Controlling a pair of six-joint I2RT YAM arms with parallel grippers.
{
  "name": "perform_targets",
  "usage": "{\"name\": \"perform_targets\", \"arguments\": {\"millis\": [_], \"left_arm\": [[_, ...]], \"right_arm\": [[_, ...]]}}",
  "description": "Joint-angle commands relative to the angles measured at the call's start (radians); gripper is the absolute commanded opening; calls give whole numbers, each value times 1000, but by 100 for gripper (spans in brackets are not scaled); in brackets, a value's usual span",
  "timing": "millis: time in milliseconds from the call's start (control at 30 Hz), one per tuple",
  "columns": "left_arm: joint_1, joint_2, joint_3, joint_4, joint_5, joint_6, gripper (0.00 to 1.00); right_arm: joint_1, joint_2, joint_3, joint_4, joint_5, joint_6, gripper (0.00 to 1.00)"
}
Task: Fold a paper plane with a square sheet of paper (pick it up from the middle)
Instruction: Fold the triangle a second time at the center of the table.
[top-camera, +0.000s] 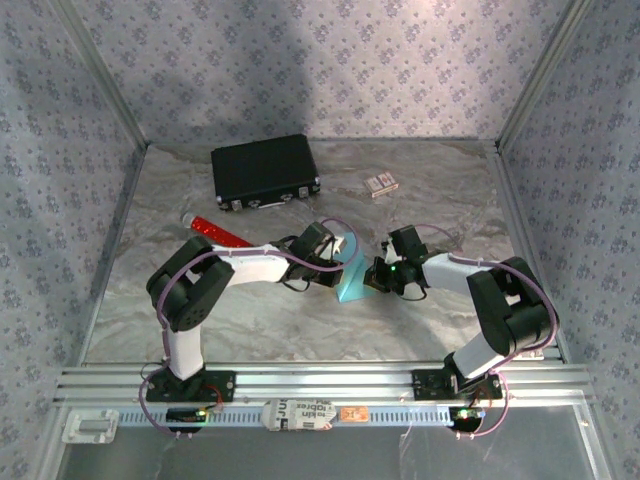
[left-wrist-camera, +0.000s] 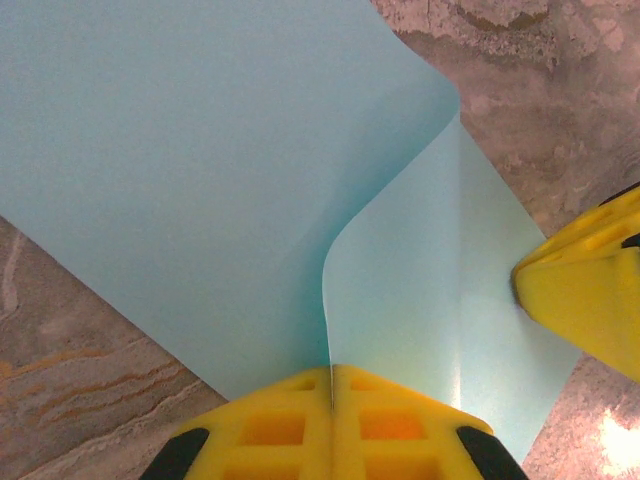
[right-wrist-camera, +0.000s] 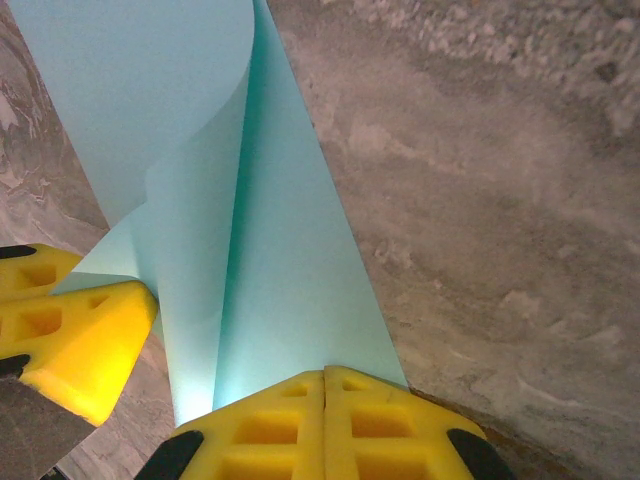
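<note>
Top external view: at the far left lie a slim red tube (top-camera: 214, 231) and a black rectangular hard case (top-camera: 265, 173), both well apart from the work. At centre, the left gripper (top-camera: 336, 262) is clamped on the thin light cyan-blue square sheet of paper (top-camera: 352, 282). The sheet sits between the two arms, bent into a loose curl with no crease pressed yet. Just to its right, the right gripper (top-camera: 381, 276) is shut and resting on the other flap. The bend runs lengthwise away from both pairs of yellow fingers (left-wrist-camera: 280, 425), and the arms look equally near. Creasing probably needs the two flaps brought together.
</note>
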Motion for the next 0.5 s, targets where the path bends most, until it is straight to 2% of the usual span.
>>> {"name": "perform_targets", "arguments": {"millis": [0, 467], "left_arm": [[6, -25, 15, -8, -1, 9, 5], [6, -4, 10, 0, 11, 17, 6]], "right_arm": [[7, 1, -23, -66, 42, -1, 7], [8, 0, -26, -67, 41, -2, 7]]}}
